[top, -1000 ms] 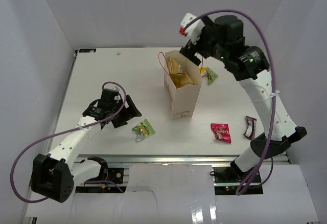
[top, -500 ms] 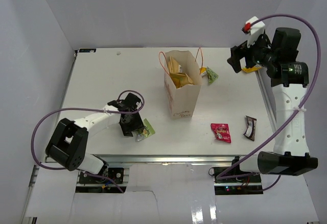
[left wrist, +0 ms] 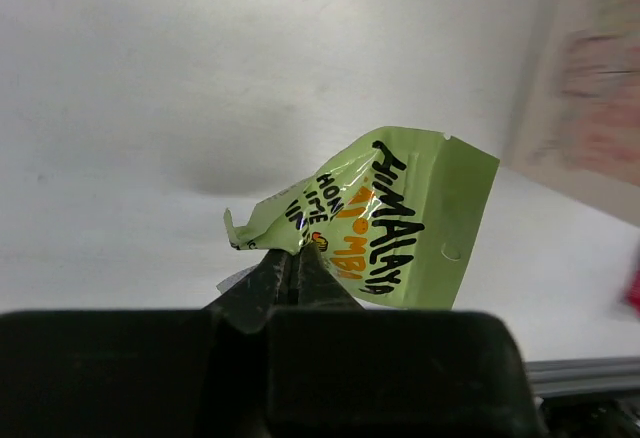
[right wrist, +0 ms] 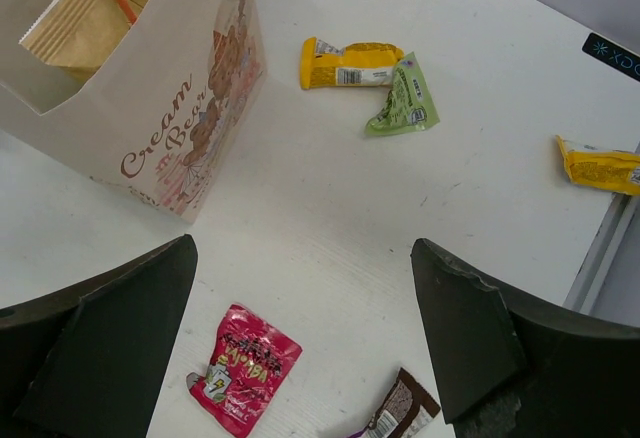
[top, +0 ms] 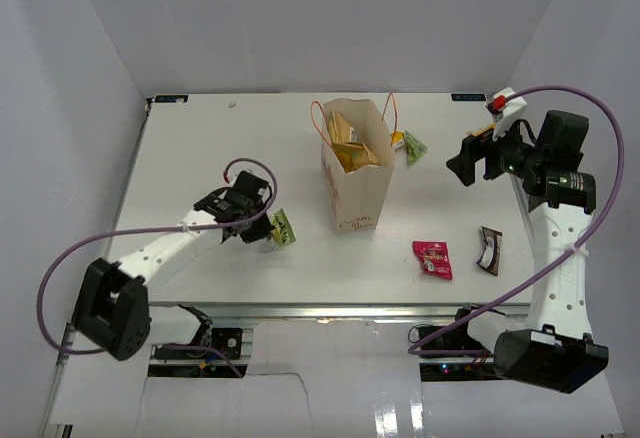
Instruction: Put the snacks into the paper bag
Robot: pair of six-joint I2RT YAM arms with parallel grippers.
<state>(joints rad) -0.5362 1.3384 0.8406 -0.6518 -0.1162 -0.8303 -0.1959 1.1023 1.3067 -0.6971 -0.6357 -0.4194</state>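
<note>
Since the left gripper [top: 270, 230] came down on the small green packet [top: 283, 225] half a second ago, it has pressed its fingers together on one corner of the foil. The left wrist view shows this corner pinched while the rest of the packet hangs free above the table [top: 200, 148]. The packet has left the place where it lay and is now a little nearer to the paper bag [top: 355, 183], but it is still beside the bag and below its mouth. In the same second the right gripper [top: 473, 163] has gone away from over the bag to the right side, and its fingers are spread wide with nothing between them. Yellow packets already lie inside the bag. I judge that the green one now needs to be lifted higher and carried over the rim. The pink-red packet [top: 432, 258], the dark brown packet [top: 489, 250], the yellow packet [top: 398, 140] and a second green packet [top: 414, 150] are still waiting on the table.
</note>
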